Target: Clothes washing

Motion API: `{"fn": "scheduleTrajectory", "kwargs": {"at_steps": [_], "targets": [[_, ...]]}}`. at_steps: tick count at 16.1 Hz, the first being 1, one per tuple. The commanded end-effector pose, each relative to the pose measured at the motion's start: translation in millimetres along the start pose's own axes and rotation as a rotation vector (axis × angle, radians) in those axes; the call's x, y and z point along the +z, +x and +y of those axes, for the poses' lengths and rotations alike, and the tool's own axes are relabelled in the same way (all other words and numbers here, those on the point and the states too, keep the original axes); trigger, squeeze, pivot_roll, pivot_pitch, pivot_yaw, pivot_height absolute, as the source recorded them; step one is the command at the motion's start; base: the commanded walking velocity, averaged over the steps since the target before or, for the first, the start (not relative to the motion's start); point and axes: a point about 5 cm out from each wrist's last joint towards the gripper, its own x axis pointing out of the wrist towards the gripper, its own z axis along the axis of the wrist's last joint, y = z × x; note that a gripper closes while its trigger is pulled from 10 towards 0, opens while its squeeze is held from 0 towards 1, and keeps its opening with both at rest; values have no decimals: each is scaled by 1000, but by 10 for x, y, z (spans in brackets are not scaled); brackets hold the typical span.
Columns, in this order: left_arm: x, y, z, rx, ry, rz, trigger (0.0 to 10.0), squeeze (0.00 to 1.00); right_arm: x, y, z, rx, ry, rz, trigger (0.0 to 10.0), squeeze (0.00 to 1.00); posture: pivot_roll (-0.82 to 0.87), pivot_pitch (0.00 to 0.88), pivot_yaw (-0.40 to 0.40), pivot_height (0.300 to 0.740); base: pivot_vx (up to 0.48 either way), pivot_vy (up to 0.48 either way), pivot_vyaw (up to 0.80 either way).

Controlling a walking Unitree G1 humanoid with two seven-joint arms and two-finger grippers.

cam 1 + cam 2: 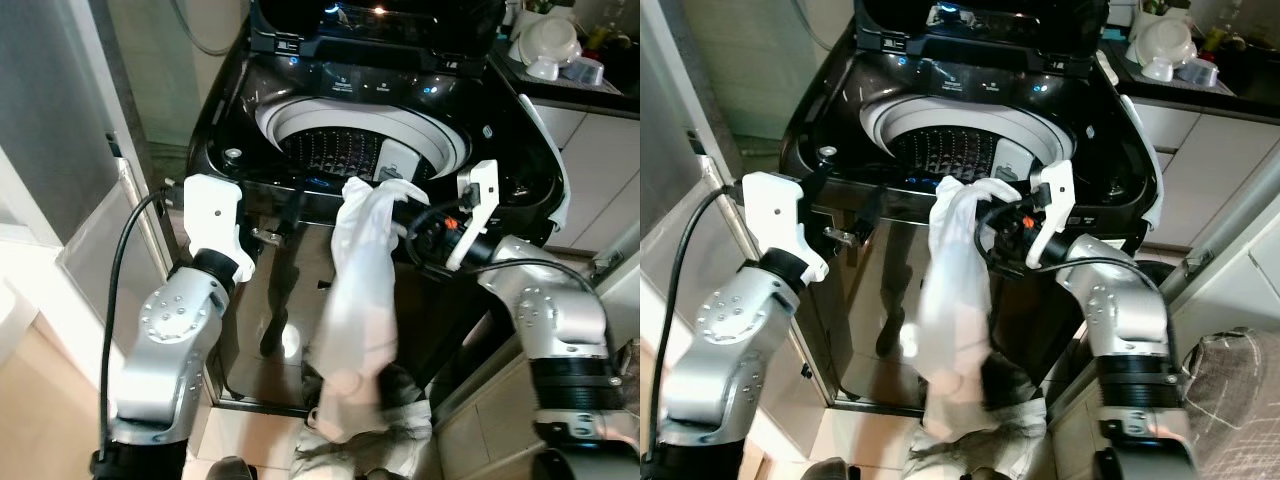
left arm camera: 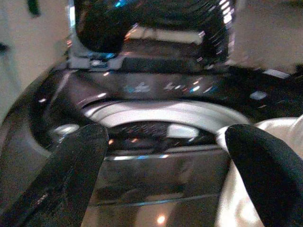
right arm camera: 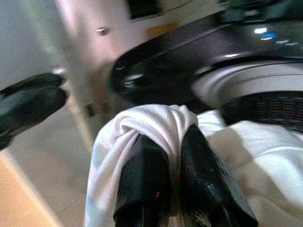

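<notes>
Setting: a laundry corner with a pale tiled floor (image 1: 30,400); a white counter (image 1: 590,130) with cabinet fronts is seen to the robot's right of the machine.
Washing machine (image 1: 240,130): a black, glossy top-loader, directly ahead of the robot; the lid (image 1: 380,25) is raised upright at the back.
Drum (image 1: 340,150): a perforated metal tub ringed by a white collar, exposed under the open lid; its contents cannot be made out.
White garment (image 1: 355,310): a long pale cloth, bunched at its upper end and hung down in front of the machine's dark front panel; its top is level with the front rim of the opening, outside the drum.
Right gripper (image 3: 163,142): held just before the front rim; in the right wrist view both black fingers (image 3: 208,184) are pressed close together with a fold of the white garment pinched between and draped over them.
Left gripper (image 2: 161,156): raised before the machine's front edge on the robot's left; its two fingers are spread wide apart with nothing between them, and the white garment is seen beside one finger.
Clothes pile (image 1: 395,440): mixed pale and dark cloth on the floor at the robot's feet, beneath the hanging garment.
Bowls (image 1: 548,45): white dishware stacked on the counter behind the machine's right rear corner.
</notes>
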Motion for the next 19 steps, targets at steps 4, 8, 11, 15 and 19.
{"fn": "scheduleTrajectory", "kwargs": {"at_steps": [4, 8, 11, 15, 19], "targets": [[-50, 35, 66, 67, 40, 16, 10000, 0, -48, 9, 19, -108, 25, -20, 10000, 0, 7, 0, -50, 731, -313, 0, 0], [-86, 81, 35, 45, 53, 15, 10000, 0, 81, 126, 6, -123, -24, -50, 10000, 0, -2, 0, -49, 731, -299, 0, 0], [-88, 115, 68, -46, 48, 4, 10000, 0, 314, 141, -116, -130, -109, -55, 10000, 0, -1, 0, -52, 731, 0, 0, 0], [-136, 62, 177, -386, 29, 108, 10000, 0, 719, 158, -229, -81, -204, -75, 10000, 0, 2, 0, -52, 731, 0, 0, 0], [-147, -41, 317, -651, 3, 192, 10000, 0, 1135, 140, -199, 66, -270, -81, 10000, 0, 2, 0, -44, 731, 0, 0, 0]]}}
